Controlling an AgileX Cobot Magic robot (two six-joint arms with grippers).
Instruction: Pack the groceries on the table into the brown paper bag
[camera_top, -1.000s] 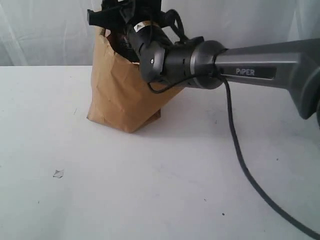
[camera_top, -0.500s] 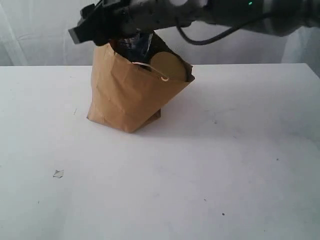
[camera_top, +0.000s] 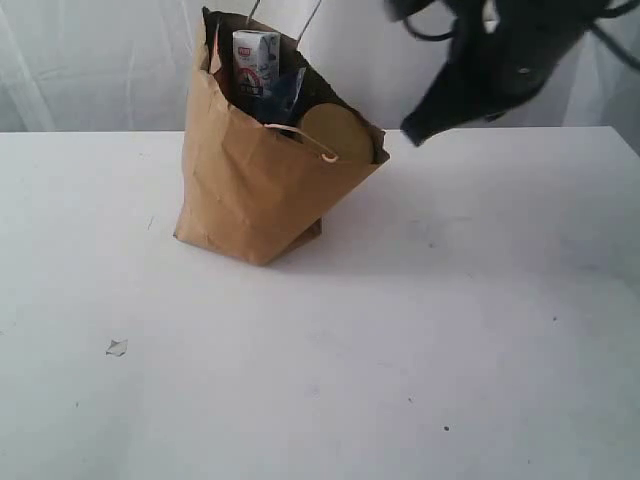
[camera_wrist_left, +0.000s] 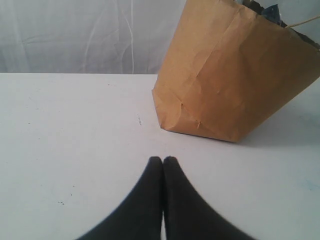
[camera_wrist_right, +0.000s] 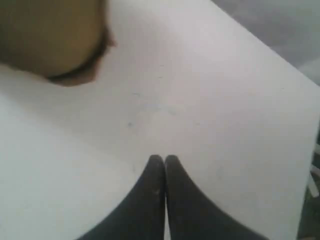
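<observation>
Two grippers, both empty, each with its jaws pressed together. Left gripper (camera_wrist_left: 162, 161) sits well above the table (camera_wrist_left: 65, 130). The brown paper bag (camera_wrist_left: 235, 85) stands ahead of its tips, well apart.

One bag, upright but leaning and crumpled. Four groceries show in its mouth:
- what looks like the brown pouch edge (camera_top: 216, 60)
- small white-blue packet (camera_top: 256, 58)
- blue-orange spaghetti pack (camera_top: 287, 92)
- gold-lidded jar (camera_top: 336, 133)

Anything deeper is hidden. Zero groceries lie loose on the table in any view. One white scrap (camera_top: 117, 347), not cargo.

Right gripper (camera_wrist_right: 161, 159) hangs high, with the bag off to its left, lower and apart.

My read: packing is done or nearly so, and the step in hand is clearing off from the bag. Next move calls for parking both arms clear without snagging the loop handle (camera_top: 320, 150).
</observation>
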